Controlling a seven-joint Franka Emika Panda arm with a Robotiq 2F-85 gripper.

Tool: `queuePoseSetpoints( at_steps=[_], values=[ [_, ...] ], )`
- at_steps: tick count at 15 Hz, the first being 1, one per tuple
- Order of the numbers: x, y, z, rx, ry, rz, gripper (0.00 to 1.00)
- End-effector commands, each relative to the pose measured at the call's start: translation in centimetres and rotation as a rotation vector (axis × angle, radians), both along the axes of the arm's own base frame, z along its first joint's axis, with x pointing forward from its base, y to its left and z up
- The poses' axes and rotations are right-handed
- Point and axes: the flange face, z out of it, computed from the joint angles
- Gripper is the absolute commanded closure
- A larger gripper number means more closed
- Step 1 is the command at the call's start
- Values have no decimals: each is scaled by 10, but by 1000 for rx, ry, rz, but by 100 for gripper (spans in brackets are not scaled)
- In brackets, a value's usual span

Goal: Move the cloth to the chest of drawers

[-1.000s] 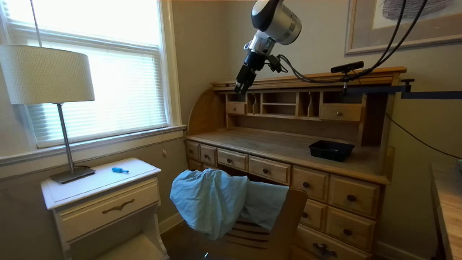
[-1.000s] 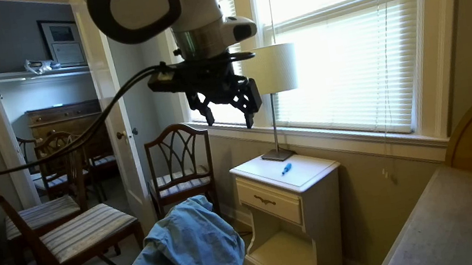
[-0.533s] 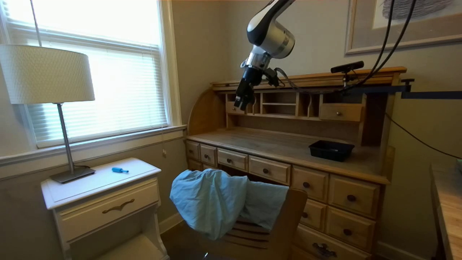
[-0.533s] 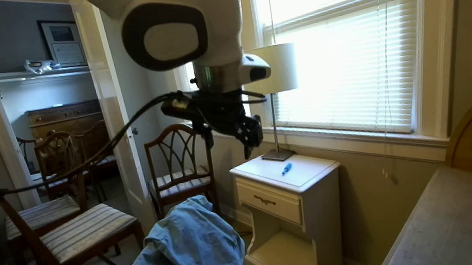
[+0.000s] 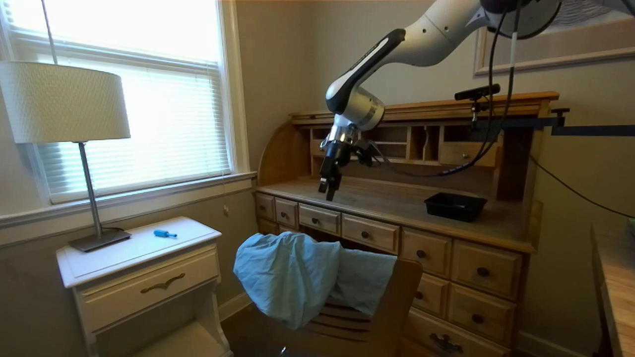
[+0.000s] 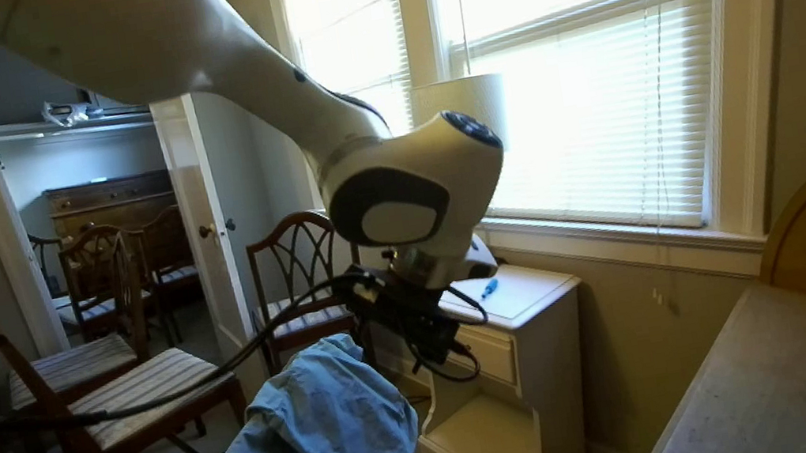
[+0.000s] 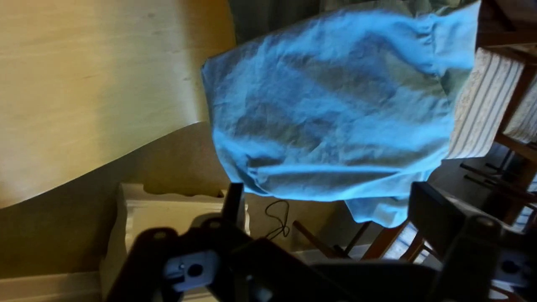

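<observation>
The light blue cloth (image 5: 290,272) is draped over the back of a wooden chair (image 5: 409,272). It shows in both exterior views (image 6: 328,421) and fills the middle of the wrist view (image 7: 327,109). My gripper (image 5: 327,192) points down above the cloth and apart from it. In the wrist view my gripper (image 7: 327,191) is open, with a wide gap and nothing between its fingers. In an exterior view the wrist hides the fingertips. The wooden chest of drawers (image 5: 377,193) with a roll-top hutch stands behind the chair; its top also shows in an exterior view (image 6: 799,367).
A black tray (image 5: 455,207) sits on the chest's top. A white nightstand (image 5: 198,233) holds a lamp (image 5: 92,188) and a small blue tool (image 5: 164,233). Striped-seat chairs (image 6: 152,392) stand nearby. A camera on a bracket (image 5: 477,92) and arm cables hang near the hutch.
My gripper has moved down, closer to the height of the cloth, and the arm has stretched out further into view. The gripper is still open. The cloth has not moved.
</observation>
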Motion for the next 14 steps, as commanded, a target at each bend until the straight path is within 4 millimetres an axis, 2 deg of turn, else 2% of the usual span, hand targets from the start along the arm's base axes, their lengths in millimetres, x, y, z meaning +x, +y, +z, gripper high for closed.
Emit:
queuePoseSetpoints(
  at_steps=[1,5,9,10,11,14],
  values=[
    [16,-2,-49,62,74,30,0],
    [21,-6,-92,76,135,-12,0],
    [23,-3,-121,104,191,-60,0],
    [22,-2,-124,122,207,-49,0],
    [16,-5,-118,99,182,-39,0],
    [15,-5,-123,102,187,-40,0]
  ],
)
